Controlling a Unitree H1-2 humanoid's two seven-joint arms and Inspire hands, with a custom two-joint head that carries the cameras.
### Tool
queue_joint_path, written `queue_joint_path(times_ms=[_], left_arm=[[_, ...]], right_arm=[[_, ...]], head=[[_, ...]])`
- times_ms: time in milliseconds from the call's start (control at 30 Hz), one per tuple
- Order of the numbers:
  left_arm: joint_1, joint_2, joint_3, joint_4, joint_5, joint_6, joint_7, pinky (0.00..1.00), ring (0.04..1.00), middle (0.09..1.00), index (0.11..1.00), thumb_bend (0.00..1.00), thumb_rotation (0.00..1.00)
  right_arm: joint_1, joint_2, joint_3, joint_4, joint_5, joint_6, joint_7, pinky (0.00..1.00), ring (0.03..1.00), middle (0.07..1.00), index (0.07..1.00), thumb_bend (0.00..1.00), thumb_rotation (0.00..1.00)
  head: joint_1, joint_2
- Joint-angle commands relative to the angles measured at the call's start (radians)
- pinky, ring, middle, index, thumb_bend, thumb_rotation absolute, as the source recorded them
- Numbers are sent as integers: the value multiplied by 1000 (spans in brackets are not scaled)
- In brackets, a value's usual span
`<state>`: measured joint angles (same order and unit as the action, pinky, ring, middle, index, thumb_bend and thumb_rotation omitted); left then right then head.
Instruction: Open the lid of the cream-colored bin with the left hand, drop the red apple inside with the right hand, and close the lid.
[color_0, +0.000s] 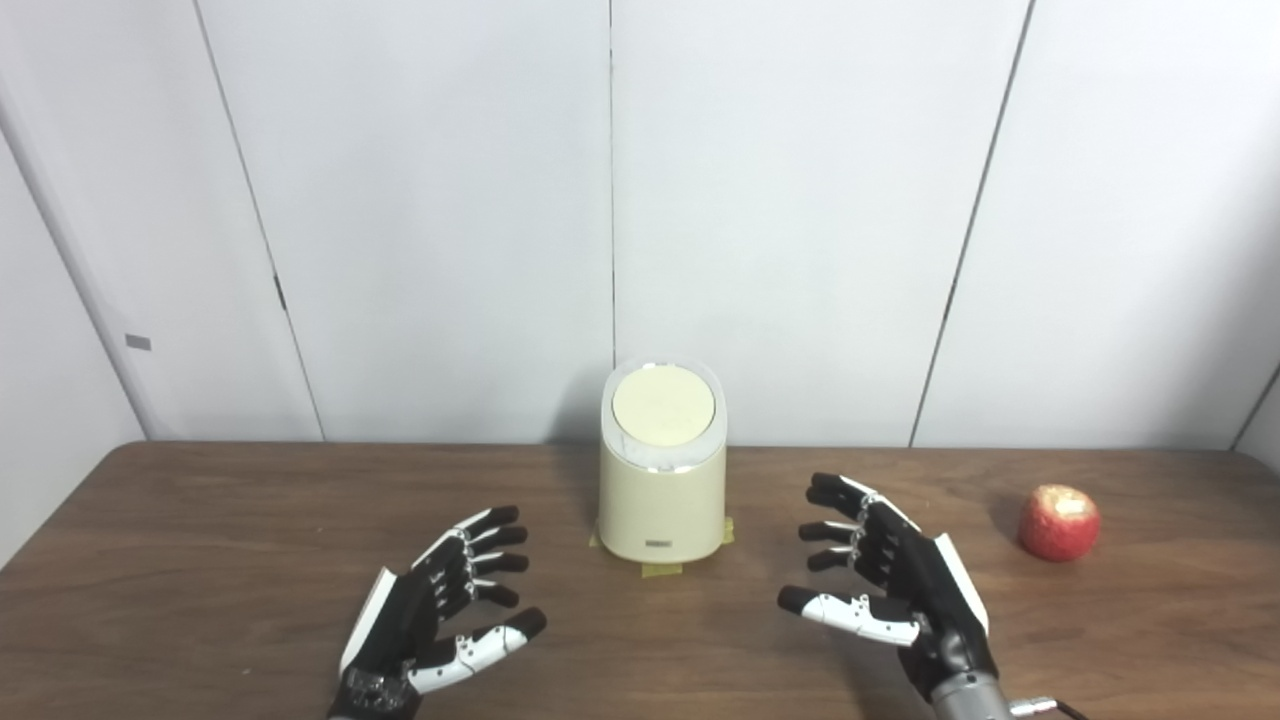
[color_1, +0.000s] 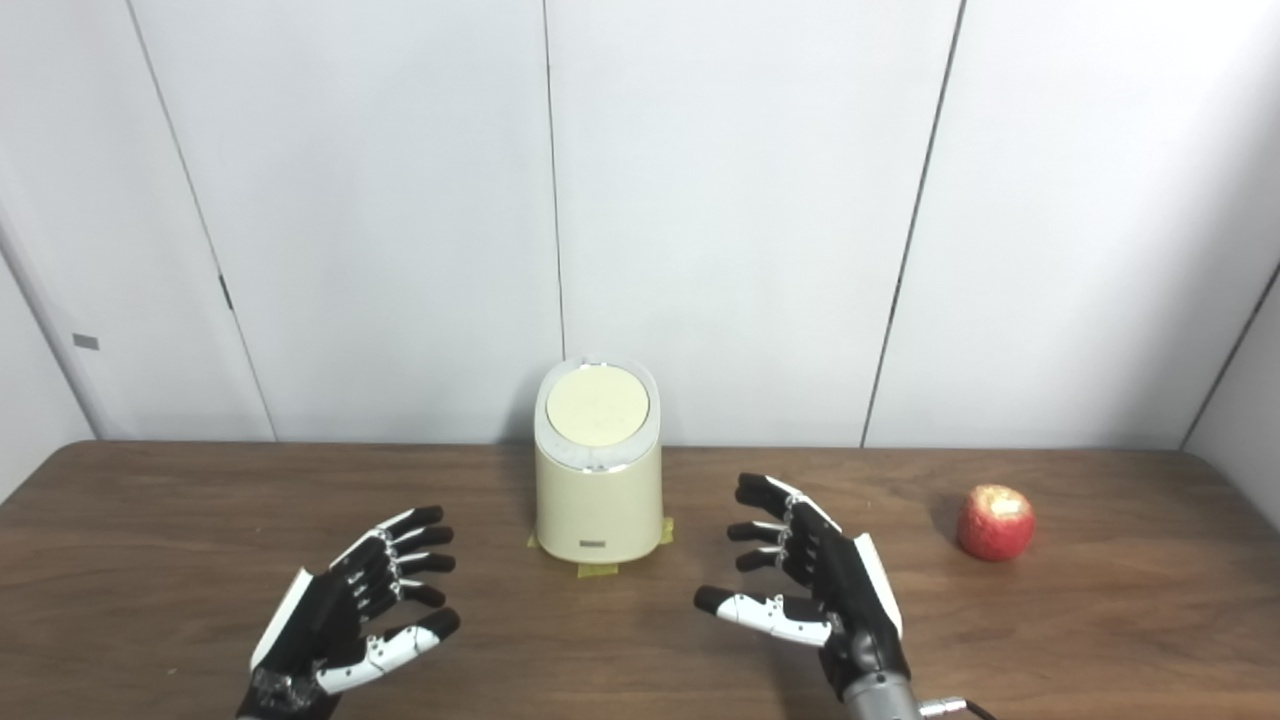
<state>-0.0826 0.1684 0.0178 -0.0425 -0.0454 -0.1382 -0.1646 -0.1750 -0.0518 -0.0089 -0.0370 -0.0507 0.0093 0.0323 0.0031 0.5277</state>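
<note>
Bin first: cream-colored cylindrical plastic bin (color_0: 662, 480) stands upright toward the back middle of the dark brown wood-grain table (color_0: 200, 540), close to the white panelled wall (color_0: 430, 200). Its round pale-yellow lid (color_0: 663, 404) sits closed on top, tilted slightly toward the camera and ringed by a lighter rim. Small yellowish tape tabs (color_0: 661, 570) show at the foot of the bin, on the tabletop. Red apple (color_0: 1059, 522), with a pale patch on its upper side, rests on the table well to the right of the bin, near the far right edge, touching nothing else. Left hand (color_0: 440, 605), black and white, hovers low over the near table to the left of the bin, palm turned inward, fingers spread apart and holding nothing. Right hand (color_0: 885, 575), same make, mirrors it to the right of the bin, palm inward, fingers splayed and empty, thumb pointing toward the left. It lies between bin and apple, apart from both. Neither hand touches the bin.
</note>
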Motion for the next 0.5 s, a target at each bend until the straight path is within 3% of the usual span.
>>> queue_joint_path(times_ms=[0, 467], left_arm=[[-28, 6, 1, -20, 0, -33, 3, 608, 737, 801, 850, 748, 201], [-33, 5, 2, -19, -7, -35, 0, 593, 733, 799, 848, 736, 196]], right_arm=[[-28, -1, -1, -35, 5, -18, -4, 544, 676, 795, 773, 799, 142], [-31, 4, -1, -35, 9, -15, -5, 545, 676, 794, 772, 804, 141]], head=[[1, 1], [12, -2]])
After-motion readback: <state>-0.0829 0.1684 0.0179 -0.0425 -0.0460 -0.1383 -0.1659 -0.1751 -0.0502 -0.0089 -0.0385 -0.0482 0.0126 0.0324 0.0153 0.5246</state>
